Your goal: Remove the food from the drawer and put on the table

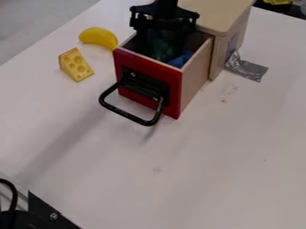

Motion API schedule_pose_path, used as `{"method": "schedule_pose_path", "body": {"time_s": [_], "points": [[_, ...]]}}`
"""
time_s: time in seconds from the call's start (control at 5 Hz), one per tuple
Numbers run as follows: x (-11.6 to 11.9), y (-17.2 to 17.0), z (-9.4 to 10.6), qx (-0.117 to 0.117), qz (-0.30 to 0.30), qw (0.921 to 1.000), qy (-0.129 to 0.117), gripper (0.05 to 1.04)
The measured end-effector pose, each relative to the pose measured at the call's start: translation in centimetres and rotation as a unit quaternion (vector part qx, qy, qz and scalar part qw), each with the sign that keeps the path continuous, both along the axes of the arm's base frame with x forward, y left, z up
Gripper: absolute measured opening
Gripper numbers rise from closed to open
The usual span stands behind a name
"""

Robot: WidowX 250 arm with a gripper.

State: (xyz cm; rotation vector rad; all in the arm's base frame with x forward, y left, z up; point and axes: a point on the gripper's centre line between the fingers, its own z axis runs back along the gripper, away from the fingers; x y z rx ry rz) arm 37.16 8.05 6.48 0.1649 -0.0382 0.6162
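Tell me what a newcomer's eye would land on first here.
First, the bright red front of the open drawer, upper middle, with the black gripper hanging over it. Next, the yellow toy banana and toy cheese wedge on the table to its left.

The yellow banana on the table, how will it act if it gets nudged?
The banana is bent, so it would probably rock or swivel rather than roll far. Its smooth, even yellow surface suggests a plastic toy, likely stiff, light for its size and perhaps slightly slippery.
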Motion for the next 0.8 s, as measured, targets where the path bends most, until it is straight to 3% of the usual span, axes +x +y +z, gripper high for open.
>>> {"method": "schedule_pose_path", "body": {"time_s": [0.4,0.8], "points": [[0.02,1.11,-0.84,-0.003,0.01,0.9998,0.016,0.958],[-0.26,1.04,-0.56,-0.014,0.017,0.9997,0.01,0.915]]}}
